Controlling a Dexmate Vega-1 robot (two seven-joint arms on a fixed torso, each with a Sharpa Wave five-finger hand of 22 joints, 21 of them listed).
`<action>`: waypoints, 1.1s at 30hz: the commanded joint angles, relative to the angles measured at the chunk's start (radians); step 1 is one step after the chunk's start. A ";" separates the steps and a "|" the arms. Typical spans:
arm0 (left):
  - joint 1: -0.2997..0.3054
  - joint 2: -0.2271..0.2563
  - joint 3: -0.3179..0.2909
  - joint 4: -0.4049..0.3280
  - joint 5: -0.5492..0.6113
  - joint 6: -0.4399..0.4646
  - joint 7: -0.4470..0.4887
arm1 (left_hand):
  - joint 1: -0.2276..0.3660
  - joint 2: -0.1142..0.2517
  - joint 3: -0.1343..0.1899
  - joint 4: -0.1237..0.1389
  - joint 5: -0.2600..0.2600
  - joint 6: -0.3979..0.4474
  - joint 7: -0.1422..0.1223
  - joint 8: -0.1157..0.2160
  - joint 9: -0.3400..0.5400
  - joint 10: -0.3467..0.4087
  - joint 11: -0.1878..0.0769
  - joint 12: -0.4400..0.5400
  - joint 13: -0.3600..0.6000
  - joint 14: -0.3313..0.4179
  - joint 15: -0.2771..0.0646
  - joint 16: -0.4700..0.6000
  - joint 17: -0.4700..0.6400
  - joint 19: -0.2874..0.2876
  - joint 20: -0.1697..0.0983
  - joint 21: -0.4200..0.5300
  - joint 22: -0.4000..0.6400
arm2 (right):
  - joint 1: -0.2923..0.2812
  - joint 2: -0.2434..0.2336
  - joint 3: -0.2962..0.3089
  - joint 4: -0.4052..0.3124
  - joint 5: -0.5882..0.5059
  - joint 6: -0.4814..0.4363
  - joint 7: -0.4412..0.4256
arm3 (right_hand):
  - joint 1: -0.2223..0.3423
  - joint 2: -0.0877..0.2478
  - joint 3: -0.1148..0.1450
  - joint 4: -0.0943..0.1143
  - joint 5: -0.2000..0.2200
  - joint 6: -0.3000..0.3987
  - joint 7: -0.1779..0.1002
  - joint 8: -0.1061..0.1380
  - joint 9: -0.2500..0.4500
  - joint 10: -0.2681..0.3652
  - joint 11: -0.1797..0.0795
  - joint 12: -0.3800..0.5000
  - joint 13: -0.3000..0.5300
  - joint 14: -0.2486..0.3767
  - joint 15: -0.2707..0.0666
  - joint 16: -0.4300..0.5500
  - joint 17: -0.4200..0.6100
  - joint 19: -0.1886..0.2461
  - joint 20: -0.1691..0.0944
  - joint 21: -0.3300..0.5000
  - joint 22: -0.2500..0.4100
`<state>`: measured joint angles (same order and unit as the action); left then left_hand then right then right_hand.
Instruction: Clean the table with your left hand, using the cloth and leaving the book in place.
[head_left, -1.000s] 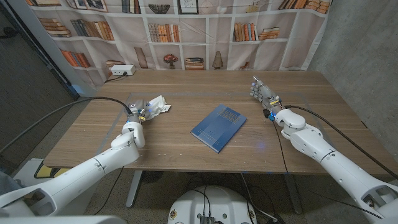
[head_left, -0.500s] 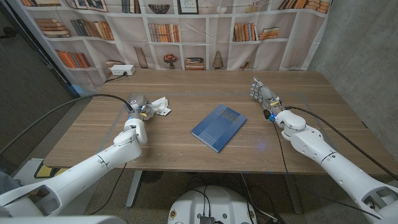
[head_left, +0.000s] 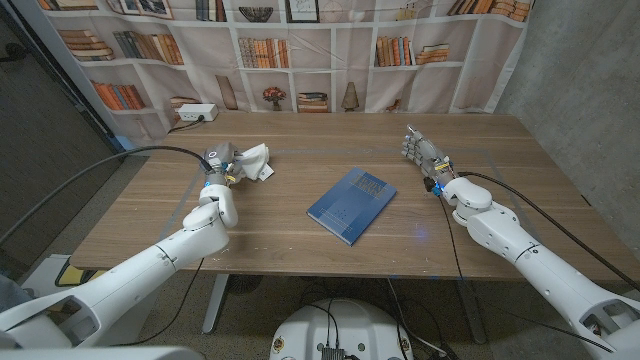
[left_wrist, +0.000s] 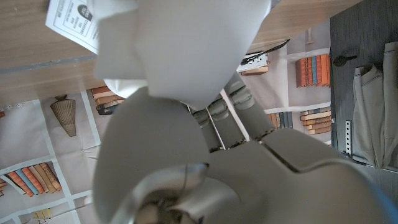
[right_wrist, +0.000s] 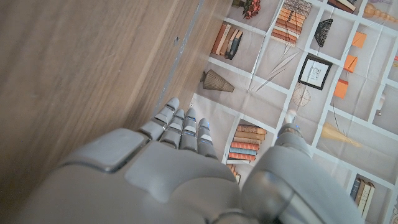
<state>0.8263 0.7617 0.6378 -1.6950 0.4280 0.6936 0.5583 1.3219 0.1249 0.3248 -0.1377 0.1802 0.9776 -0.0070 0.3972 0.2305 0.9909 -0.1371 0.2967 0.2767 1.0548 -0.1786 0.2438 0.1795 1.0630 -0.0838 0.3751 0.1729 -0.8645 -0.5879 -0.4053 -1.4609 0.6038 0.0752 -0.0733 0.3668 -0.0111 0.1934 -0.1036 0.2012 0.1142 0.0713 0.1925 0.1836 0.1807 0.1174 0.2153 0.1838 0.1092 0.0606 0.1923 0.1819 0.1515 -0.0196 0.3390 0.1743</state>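
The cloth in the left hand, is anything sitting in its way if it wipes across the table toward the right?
Yes. The blue book lies mid-table, right of the white cloth that the left hand holds. Bare wood separates them. Farther right, the right hand is at the table's right side.

I see even, soft indoor light with faint shadows on the table (head_left: 300, 215); my head view bows at its edges, and the left wrist view blurs up close.
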 joint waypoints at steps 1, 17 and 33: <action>0.024 0.036 -0.026 -0.063 0.016 0.003 0.005 | -0.005 -0.002 0.010 -0.001 -0.004 0.011 0.002 0.011 0.004 0.007 -0.001 0.007 0.007 0.014 -0.023 -0.004 0.005 0.012 -0.005 0.005 0.002 | -0.004 0.005 0.004 0.007 0.004 0.017 0.002 | 0.011 0.000 0.004 -0.005 -0.001 0.007 -0.003 0.005 0.005 0.006 0.000 0.004 0.003 0.013 0.001 0.003 0.000 0.010 -0.002 -0.002 0.004; 0.034 0.053 -0.059 -0.014 0.006 -0.227 0.061 | -0.009 -0.006 0.017 0.002 -0.004 0.016 -0.008 0.016 0.002 0.011 0.002 0.001 0.025 0.009 -0.016 -0.019 0.010 -0.012 -0.001 -0.012 0.001 | -0.008 0.000 0.005 0.006 0.004 0.022 0.010 | 0.015 0.000 0.004 -0.008 -0.003 0.009 -0.002 0.005 0.005 0.006 0.001 0.003 0.004 0.014 0.001 0.002 0.000 0.012 -0.001 -0.006 0.004; -0.051 0.030 -0.004 0.136 0.048 -0.569 0.056 | -0.014 -0.008 0.022 0.005 -0.005 0.028 -0.019 0.024 -0.002 0.006 -0.003 -0.007 0.039 0.001 -0.025 -0.028 0.015 -0.037 -0.005 -0.027 0.002 | -0.032 -0.002 0.019 -0.008 0.009 0.032 -0.013 | 0.018 0.000 0.003 -0.010 -0.005 0.010 -0.001 0.005 0.005 0.006 0.000 0.003 0.004 0.014 0.001 0.001 0.000 0.013 -0.001 -0.011 0.005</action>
<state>0.8220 0.8011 0.6043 -1.6449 0.4474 0.3690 0.6126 1.3140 0.1170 0.3399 -0.1309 0.1774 0.9968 -0.0235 0.4144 0.2266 0.9925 -0.1353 0.2936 0.3101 1.0515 -0.1803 0.2165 0.1911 1.0299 -0.0838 0.3509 0.1720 -0.8845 -0.5878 -0.3933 -1.4610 0.6108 0.1012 -0.0758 0.3708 -0.0151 0.1976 -0.1077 0.1962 0.1142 0.0713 0.1925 0.1836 0.1807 0.1174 0.2153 0.1838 0.1198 0.0606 0.1923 0.1819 0.1584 -0.0199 0.3322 0.1742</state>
